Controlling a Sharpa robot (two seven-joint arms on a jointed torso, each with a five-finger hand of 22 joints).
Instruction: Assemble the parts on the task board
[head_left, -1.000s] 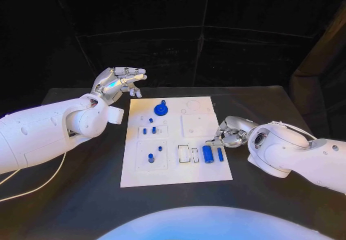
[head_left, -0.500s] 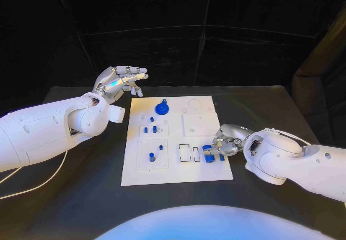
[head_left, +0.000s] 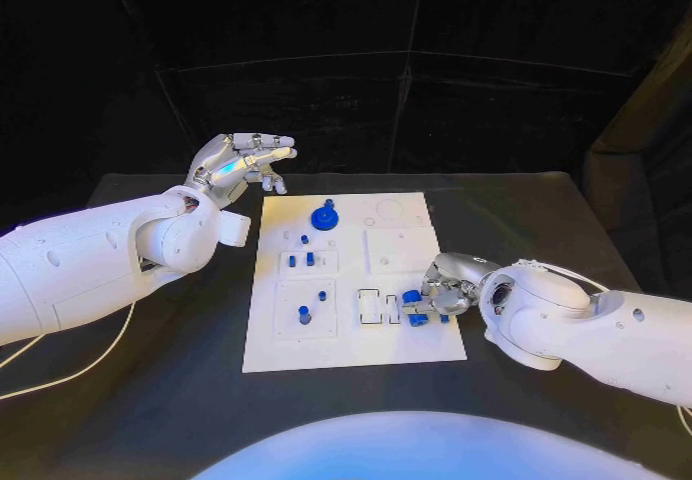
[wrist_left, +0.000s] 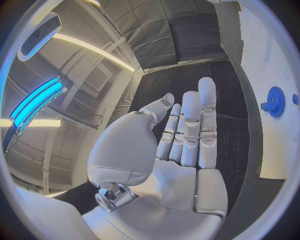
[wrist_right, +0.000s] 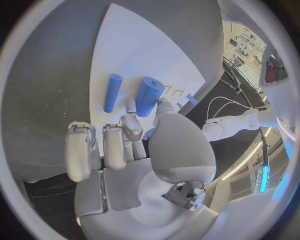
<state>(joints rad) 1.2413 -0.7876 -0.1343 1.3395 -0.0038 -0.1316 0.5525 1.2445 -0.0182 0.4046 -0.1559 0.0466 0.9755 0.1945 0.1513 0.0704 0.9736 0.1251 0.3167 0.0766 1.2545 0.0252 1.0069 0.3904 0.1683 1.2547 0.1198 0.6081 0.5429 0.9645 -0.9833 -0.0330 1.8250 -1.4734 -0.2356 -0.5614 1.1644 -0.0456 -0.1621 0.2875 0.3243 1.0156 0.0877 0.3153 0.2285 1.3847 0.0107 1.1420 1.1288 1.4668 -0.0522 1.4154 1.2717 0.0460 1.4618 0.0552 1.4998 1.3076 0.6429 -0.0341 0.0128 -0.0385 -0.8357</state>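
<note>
- Over the last second my right hand (head_left: 440, 290) has slid from the task board's (head_left: 352, 345) right edge in over its near right corner, onto the two loose blue parts; I judge the pick is starting.
- The thick blue cylinder (wrist_right: 149, 96) lies flat beside the thin blue rod (wrist_right: 112, 92). Their long axes run roughly parallel, near edge to far edge of the board.
- In the right wrist view, the right hand's fingertips (wrist_right: 132, 107) touch the cylinder's end; I cannot tell whether it is gripped.
- My left hand (head_left: 238, 163) hovers off the board's far left corner, over the worktop (head_left: 173, 400), fingers spread, holding nothing, barely changed.
</note>
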